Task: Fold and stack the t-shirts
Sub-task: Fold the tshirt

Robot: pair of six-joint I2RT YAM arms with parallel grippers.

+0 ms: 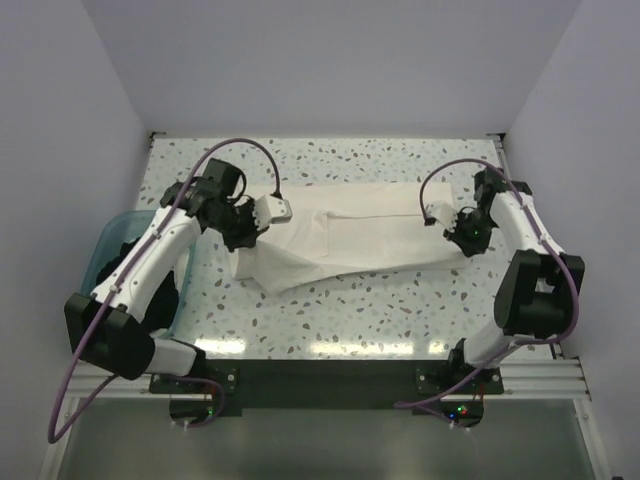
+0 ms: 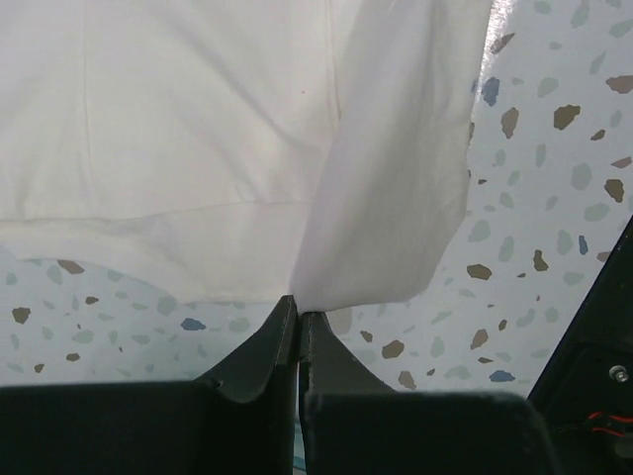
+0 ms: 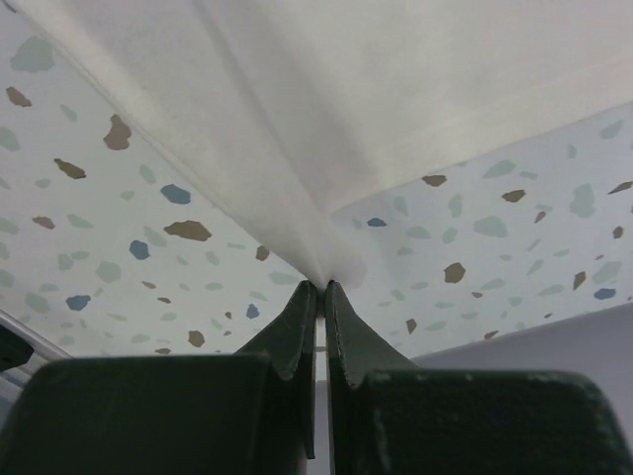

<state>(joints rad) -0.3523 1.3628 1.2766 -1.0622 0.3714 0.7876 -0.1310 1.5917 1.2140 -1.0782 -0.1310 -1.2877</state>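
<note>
We see a robotics lab cell. Plain white walls (image 1: 330,60) box in a speckled tabletop (image 1: 380,300) on an aluminium frame (image 1: 545,378).

T-shirt (image 1: 350,235) on table (image 1: 400,300), tub (image 1: 103,243) left

Near strip: I see bare table (image 1: 400,305) between the white t-shirt (image 1: 350,235) and the arm bases, open for a pass.
Far strip: open tabletop runs behind the shirt up to the back wall (image 1: 330,60).
Middle: the shirt spans from the left gripper (image 2: 299,309) to the right gripper (image 3: 322,287), both pinched on cloth, barring any low crossing.
Left edge: the teal tub (image 1: 105,248) crowds the left arm (image 1: 150,262).
Right edge: the right arm (image 1: 530,240) sits near the side wall (image 1: 600,120); the gap looks tight, though I can't judge it from above.
</note>
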